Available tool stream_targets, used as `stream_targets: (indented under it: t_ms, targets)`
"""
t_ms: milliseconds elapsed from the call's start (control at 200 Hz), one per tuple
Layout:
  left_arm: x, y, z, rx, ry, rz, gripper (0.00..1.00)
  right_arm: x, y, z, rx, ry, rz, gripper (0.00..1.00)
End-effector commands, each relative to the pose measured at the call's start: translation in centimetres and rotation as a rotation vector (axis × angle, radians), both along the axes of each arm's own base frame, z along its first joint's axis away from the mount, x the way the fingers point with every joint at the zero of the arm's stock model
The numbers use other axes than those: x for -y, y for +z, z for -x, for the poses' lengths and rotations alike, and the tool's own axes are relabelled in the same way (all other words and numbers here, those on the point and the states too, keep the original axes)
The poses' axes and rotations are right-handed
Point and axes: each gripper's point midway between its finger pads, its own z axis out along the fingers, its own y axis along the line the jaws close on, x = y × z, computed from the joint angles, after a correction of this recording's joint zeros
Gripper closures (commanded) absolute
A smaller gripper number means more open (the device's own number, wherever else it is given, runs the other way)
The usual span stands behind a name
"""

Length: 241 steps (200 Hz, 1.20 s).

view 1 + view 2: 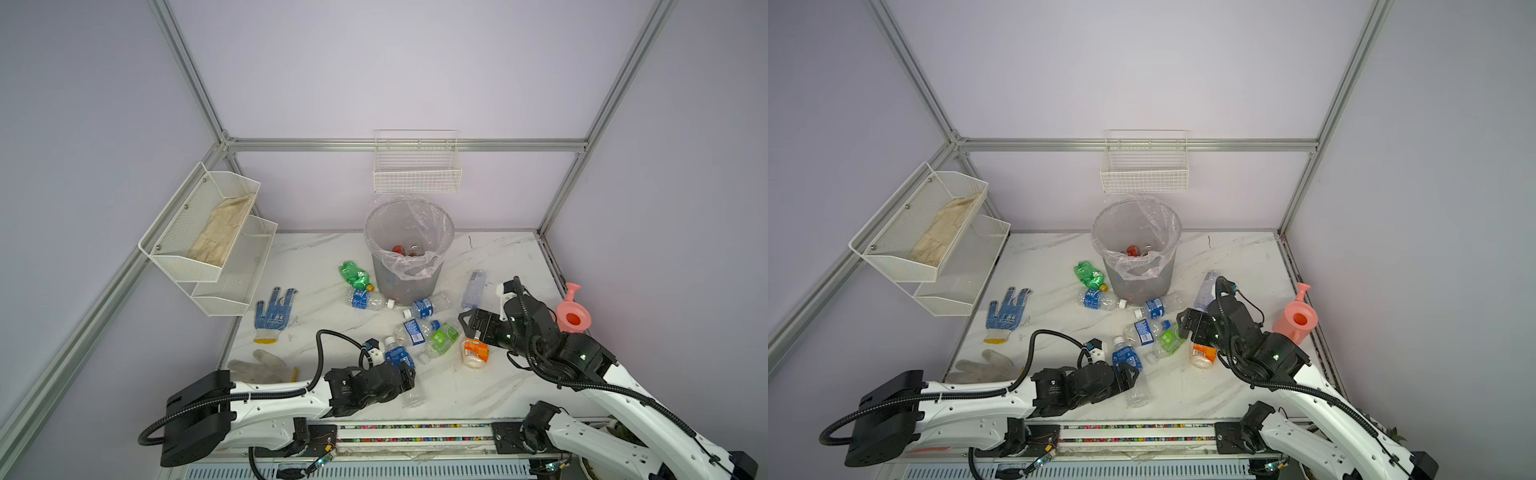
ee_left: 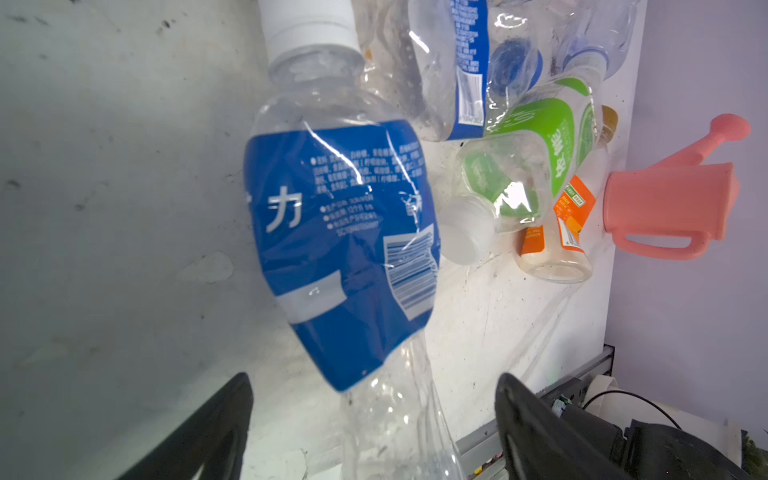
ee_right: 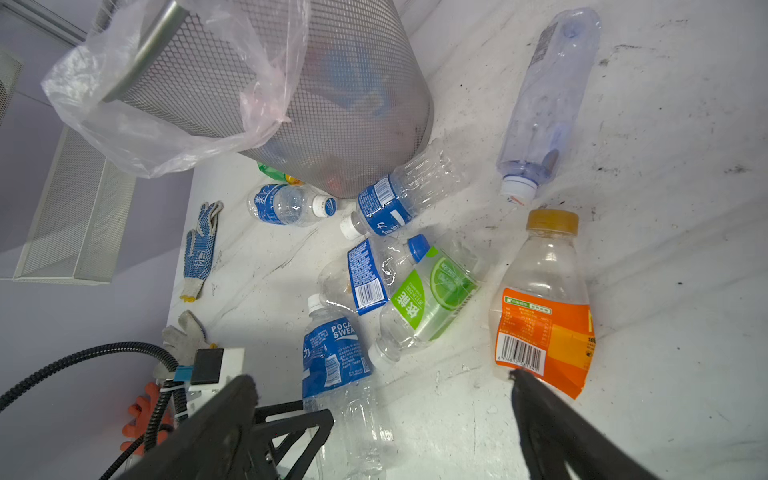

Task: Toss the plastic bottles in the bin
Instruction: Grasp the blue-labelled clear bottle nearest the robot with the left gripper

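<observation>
Fingers (image 2: 212,432) of L arm (image 1: 270,399) apart, low astride blue-label bottle (image 2: 340,249).

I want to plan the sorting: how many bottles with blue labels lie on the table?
4 bottles: one left of the bin, one in front of it, one with a blue cap mid-table, one at the left gripper. Others may be hidden.

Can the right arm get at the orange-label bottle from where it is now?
Probably yes. The right gripper is open well above the orange-label bottle, which lies flat with nothing on top of it. The green-label bottle lies close beside it and might get nudged.
</observation>
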Motion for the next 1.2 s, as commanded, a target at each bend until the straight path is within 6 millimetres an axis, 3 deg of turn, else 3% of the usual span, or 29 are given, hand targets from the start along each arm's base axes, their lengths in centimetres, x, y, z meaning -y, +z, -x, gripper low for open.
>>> stream_targets:
  t_ms: [0,300,520,700,915,1200]
  targets:
    - [1.1,0.0,-0.1,0.0,0.008,0.056,0.14,0.2,0.5,0.2,0.004,-0.014,-0.033,0.03]
    - [1.1,-2.0,-1.2,0.0,0.065,0.098,0.31,0.1,-0.1,-0.1,0.0,-0.021,-0.014,0.03]
    - [1.4,-3.2,-1.1,-0.024,0.049,0.108,0.54,0.0,-1.0,-0.2,-0.011,-0.035,-0.03,0.03]
    - [-0.1,-2.3,-1.3,0.009,0.062,0.088,0.73,0.1,-1.3,-0.3,-0.017,-0.051,-0.043,0.03]
    - [-2.9,2.6,-2.5,0.133,0.08,0.014,0.83,0.0,-1.3,-0.4,-0.021,-0.06,-0.052,0.03]
    - [-6.3,12.5,-3.9,0.373,0.093,-0.017,0.83,-1.4,-2.6,-1.2,-0.043,-0.035,-0.051,0.03]
